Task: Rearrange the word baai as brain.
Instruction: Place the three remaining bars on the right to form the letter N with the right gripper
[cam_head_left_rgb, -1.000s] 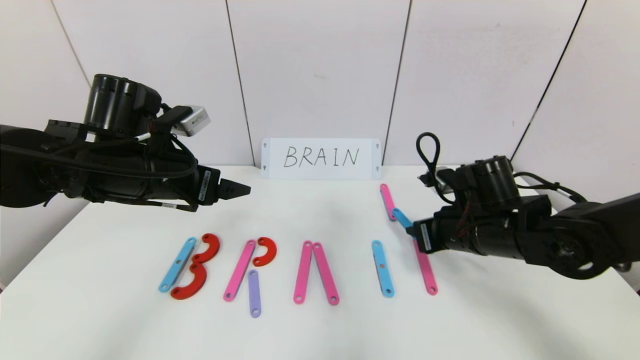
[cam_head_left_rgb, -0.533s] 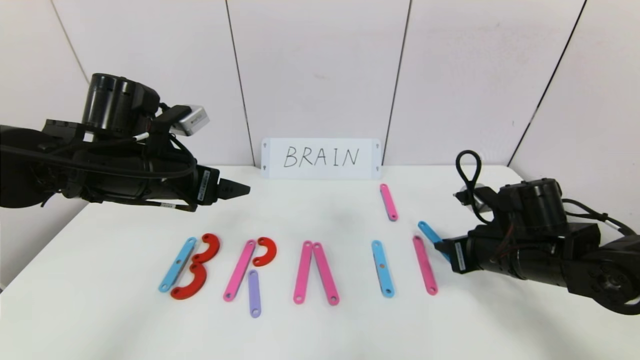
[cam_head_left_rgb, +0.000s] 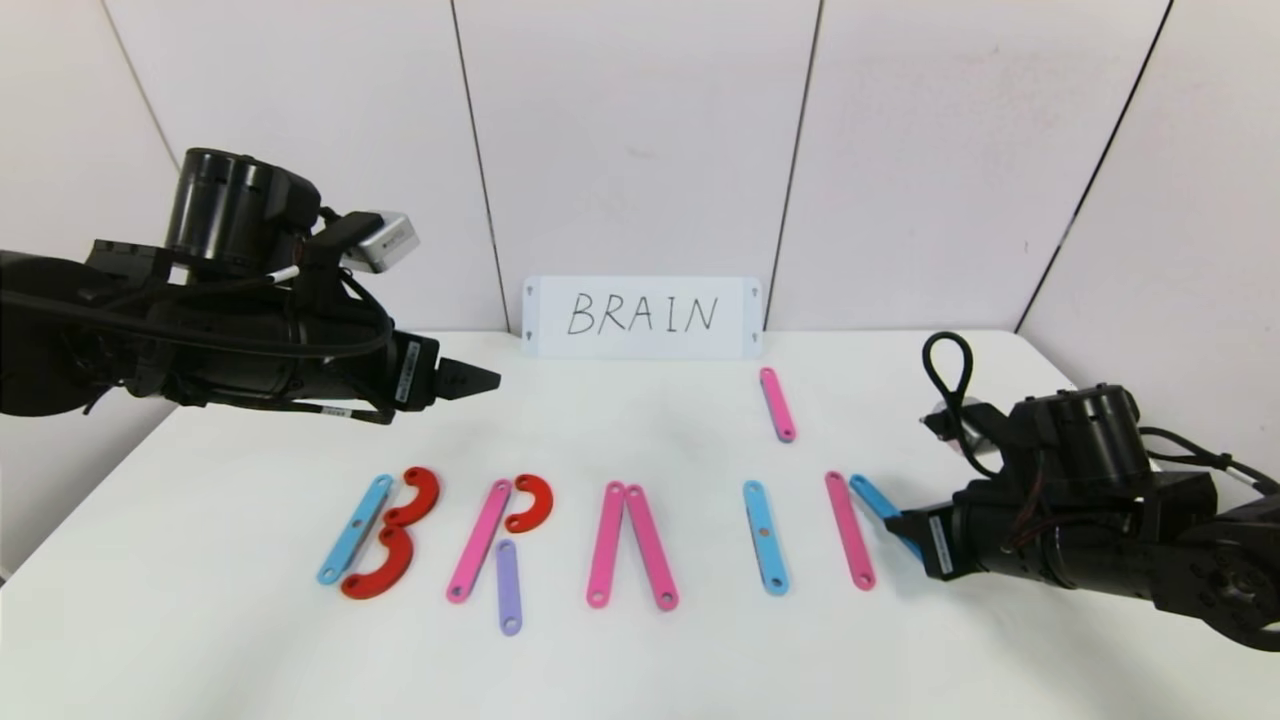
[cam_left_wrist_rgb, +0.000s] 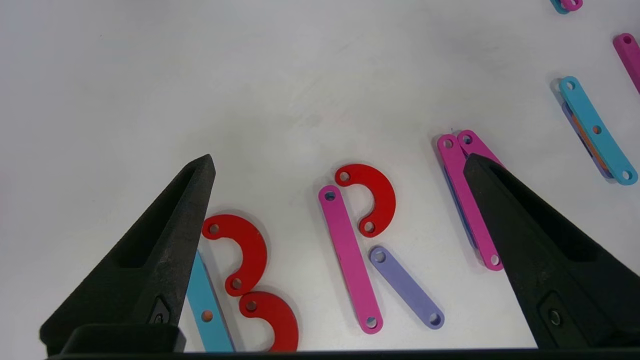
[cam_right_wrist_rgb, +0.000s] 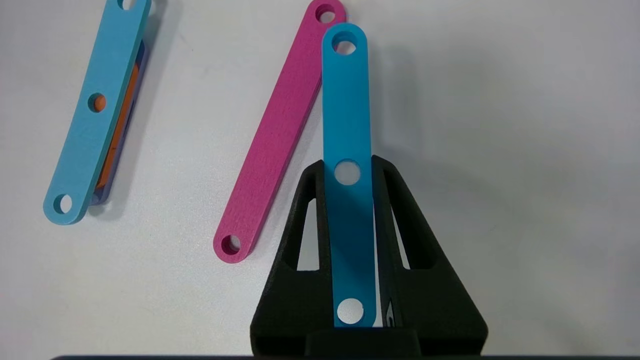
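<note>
The strips on the white table (cam_head_left_rgb: 650, 440) form B, with a blue strip (cam_head_left_rgb: 353, 530) and two red curves (cam_head_left_rgb: 415, 497); R, with a pink strip (cam_head_left_rgb: 480, 540), a red curve (cam_head_left_rgb: 530, 503) and a purple strip (cam_head_left_rgb: 509, 586); and A, with two pink strips (cam_head_left_rgb: 607, 545). Then come a blue strip (cam_head_left_rgb: 765, 537) and a pink strip (cam_head_left_rgb: 849, 530). My right gripper (cam_head_left_rgb: 895, 520) is shut on another blue strip (cam_right_wrist_rgb: 346, 100), held low with its far end beside that pink strip's (cam_right_wrist_rgb: 280, 130) top. My left gripper (cam_left_wrist_rgb: 339, 160) hangs open and empty above the table behind B and R.
A white card handwritten "BRAIN" (cam_head_left_rgb: 643, 317) leans on the back wall. A spare pink strip (cam_head_left_rgb: 777, 404) lies behind the blue I strip. Bare table lies to the right of my right gripper and along the front edge.
My right gripper has carried the blue strip forward, right and down, from near the spare pink strip to beside the right-hand pink strip. The left arm has not moved.
</note>
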